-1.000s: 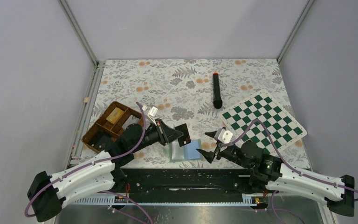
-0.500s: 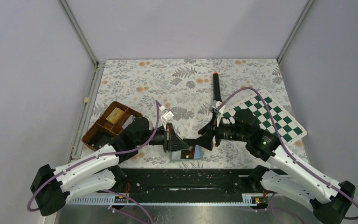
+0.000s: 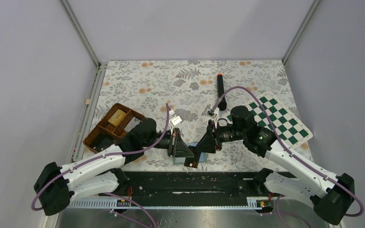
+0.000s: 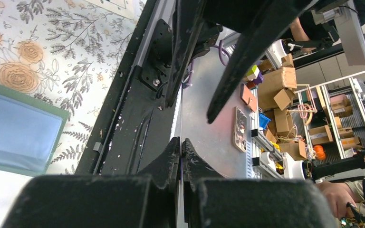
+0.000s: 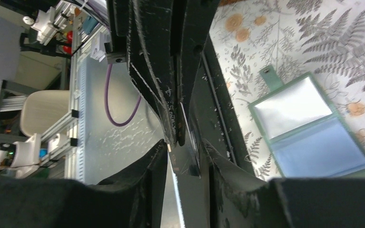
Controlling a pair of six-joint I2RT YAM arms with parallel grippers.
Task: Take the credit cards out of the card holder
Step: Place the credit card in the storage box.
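Card holder [image 5: 309,126] lies open and flat on the table [image 3: 138,78] at its near edge, white panel beside light blue panel, closing tab pointing away from them. The two arms meet just above it. Left end effector [image 4: 179,151]: fingers pressed together on one dark credit card [image 3: 191,161], held clear of the holder. Right end effector [image 5: 184,145]: fingers apart, one on each side of that card, which is edge-on in the right wrist view; contact cannot be judged. The card has a small orange mark, any print too small to read. White tag [image 3: 175,121] on the left wrist cable: not legible. Elsewhere: wicker tray [image 3: 105,130], chessboard [image 3: 285,123].
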